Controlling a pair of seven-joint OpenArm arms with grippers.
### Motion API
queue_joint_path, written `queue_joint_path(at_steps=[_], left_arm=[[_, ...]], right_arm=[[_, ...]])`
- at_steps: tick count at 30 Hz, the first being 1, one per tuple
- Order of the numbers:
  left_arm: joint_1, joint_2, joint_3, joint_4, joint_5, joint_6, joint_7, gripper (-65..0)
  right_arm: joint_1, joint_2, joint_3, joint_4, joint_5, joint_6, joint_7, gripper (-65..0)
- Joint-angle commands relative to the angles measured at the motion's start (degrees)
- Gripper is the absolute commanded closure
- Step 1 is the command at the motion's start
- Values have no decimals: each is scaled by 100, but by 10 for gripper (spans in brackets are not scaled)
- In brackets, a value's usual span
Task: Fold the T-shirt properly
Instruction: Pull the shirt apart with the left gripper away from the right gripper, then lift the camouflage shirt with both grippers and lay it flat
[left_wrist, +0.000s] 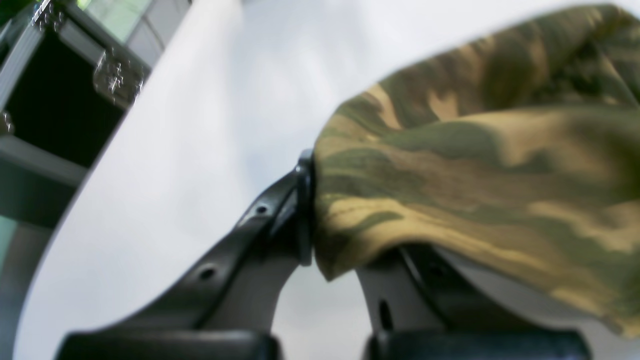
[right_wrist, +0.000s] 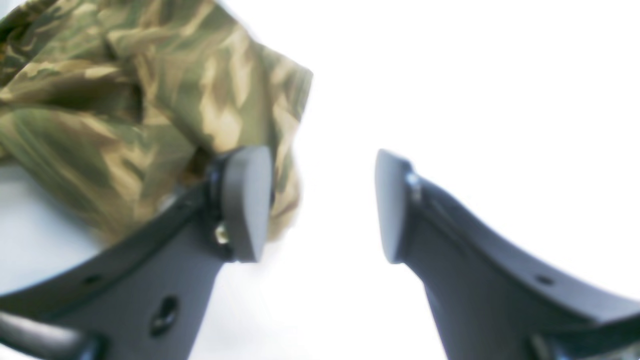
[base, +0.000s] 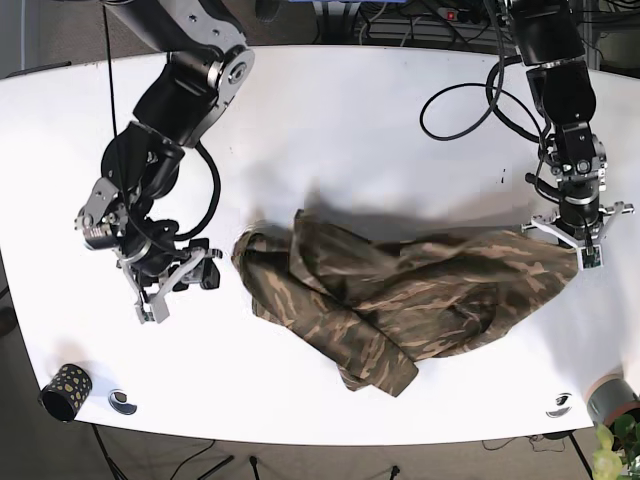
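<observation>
The camouflage T-shirt (base: 400, 300) lies crumpled in the middle of the white table (base: 350, 120), with one end stretched toward the base view's right. My left gripper (base: 572, 245) is at that end, shut on the shirt's edge. In the left wrist view the fabric (left_wrist: 475, 165) drapes over the gripper (left_wrist: 325, 220) and hides one finger. My right gripper (base: 180, 285) is open just left of the shirt's bunched end. In the right wrist view its fingers (right_wrist: 325, 205) stand wide apart with nothing between them, and the shirt (right_wrist: 125, 100) lies behind the left pad (right_wrist: 247, 200).
A black cup with yellow dots (base: 62, 392) and a small round object (base: 122, 402) sit at the front left corner. Another small round object (base: 558, 405) and a grey pot (base: 610, 400) are at the front right. A black cable (base: 460, 110) loops near the left arm.
</observation>
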Motion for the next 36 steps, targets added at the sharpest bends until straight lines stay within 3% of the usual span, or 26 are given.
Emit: queue_joint_path(at_steps=[1,7,12,19,23,31,34,36], left_arm=[[28,-93,-264,125,46,-14,-145,0],[133,-67,-862,125,46,-761,-145,0],[142,-67,-1047,90,55,-885,-145,0],[160,-76,-1073,125,72,-1183,-136,0],[230,-76,-1047,134,72,-1333,-127,0],[432,-67,-1047,424,72,-1447,-119,0],[458,-76,-1055,424,81,-1447,-119,0],[458,-76,-1082,415,81,-1447,-119,0]], right_arm=[[-135,41,-10,306,269,30,67,-338],[-680,41,-10,429,963,30,-100,-341],[-759,32,-388,421,1130,30,-117,-344],[-574,15,-1074,254,902,30,59,-477],[-451,-47,-1390,-248,462,30,542,-441],[-310,120,-1443,-1355,462,30,1131,-360],[-337,120,-1443,-1469,418,30,1509,-298],[-363,120,-1426,-1469,418,30,1746,-220]])
